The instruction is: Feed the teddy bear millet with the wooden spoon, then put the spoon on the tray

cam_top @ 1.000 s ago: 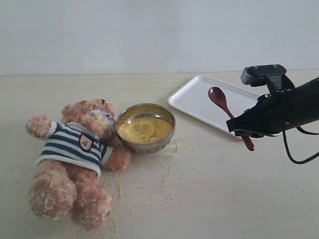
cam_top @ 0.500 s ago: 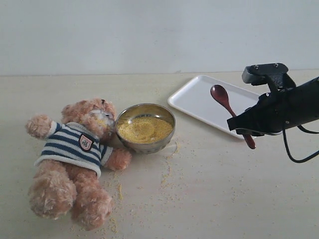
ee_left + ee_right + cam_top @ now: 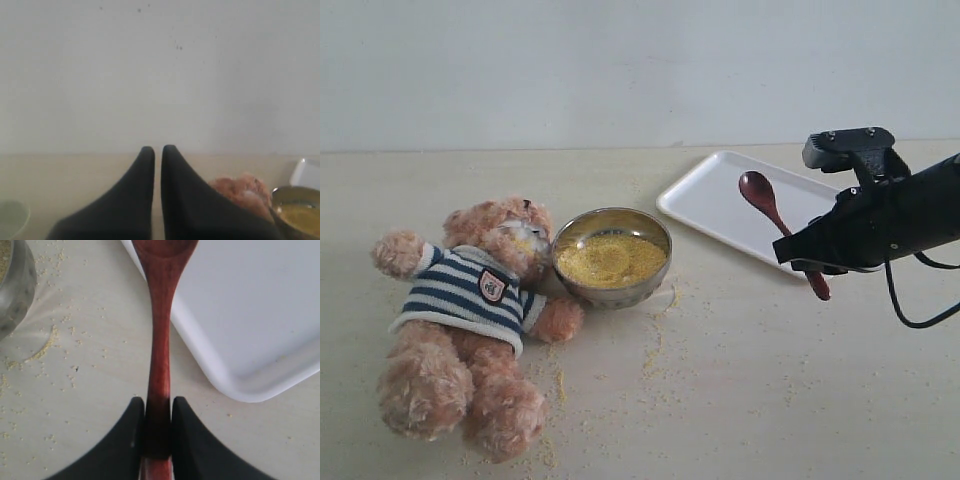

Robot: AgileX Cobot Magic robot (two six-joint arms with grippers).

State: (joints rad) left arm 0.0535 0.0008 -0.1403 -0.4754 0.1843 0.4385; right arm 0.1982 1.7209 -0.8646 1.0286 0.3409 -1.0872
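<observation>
Right gripper point(image 3: 792, 258) reaches in from the right of the exterior view. Its fingers point(image 3: 132, 430) are clamped on the handle of the wooden spoon point(image 3: 768, 212), one on each side, near the handle's end. A short stub of handle sticks out past the grip.

The spoon's bowl sits over the white tray point(image 3: 705, 198), and the handle crosses the tray's near rim out over the tabletop point(image 3: 770, 380). Can't tell if the spoon bowl touches the tray surface. In the right wrist view the wooden spoon point(image 3: 160, 340) runs across the tray's edge.

Left gripper point(image 3: 157, 150) has its fingers together with nothing between them, held above the tabletop and facing the wall. It is out of the exterior view.

Teddy bear point(image 3: 470, 300) lies on its back at the left, head touching the side of the steel bowl point(image 3: 610, 296). Millet point(image 3: 610, 258) fills that bowl, and loose grains are scattered on the tabletop around the bowl and beside the bear. Bowl and tray are near each other but apart.
</observation>
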